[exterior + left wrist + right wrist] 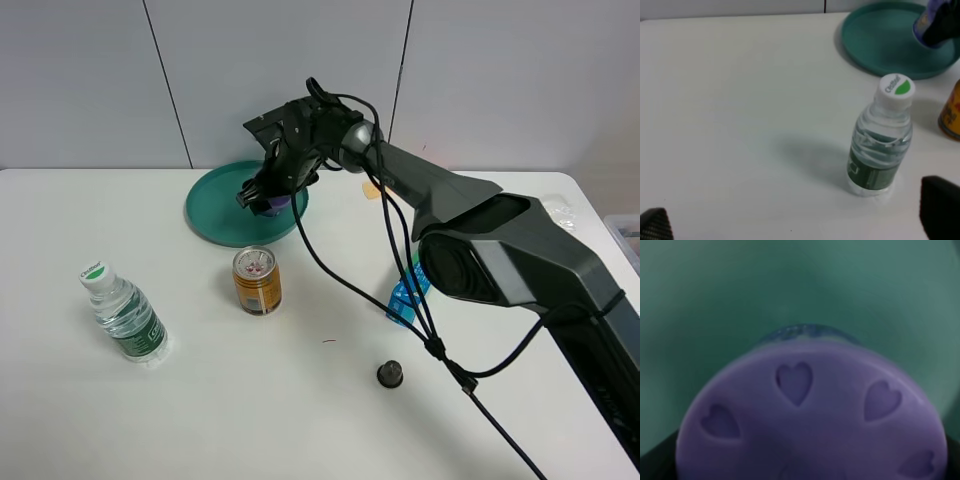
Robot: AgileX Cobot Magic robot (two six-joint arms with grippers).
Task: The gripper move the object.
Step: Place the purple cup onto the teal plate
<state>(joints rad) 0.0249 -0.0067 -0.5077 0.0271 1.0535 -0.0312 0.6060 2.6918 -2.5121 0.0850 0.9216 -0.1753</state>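
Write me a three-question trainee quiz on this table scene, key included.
1. True or false: the gold can stands on the teal plate.
2. What shape are the dimples in the purple jar lid? A) stars B) hearts C) circles
3. Fill in: the gripper with its fingers around the jar belongs to the ___ arm.
Key: 1 false (it stands on the table beside the plate); 2 B; 3 right.

Bright, even light from overhead floods the white counter (330, 420); shadows are faint and soft, one pooling beside the water bottle (879, 145). The high view is sharp. The right wrist view is dim and badly blurred, the lavender jar (810, 415) filling it, out of focus.
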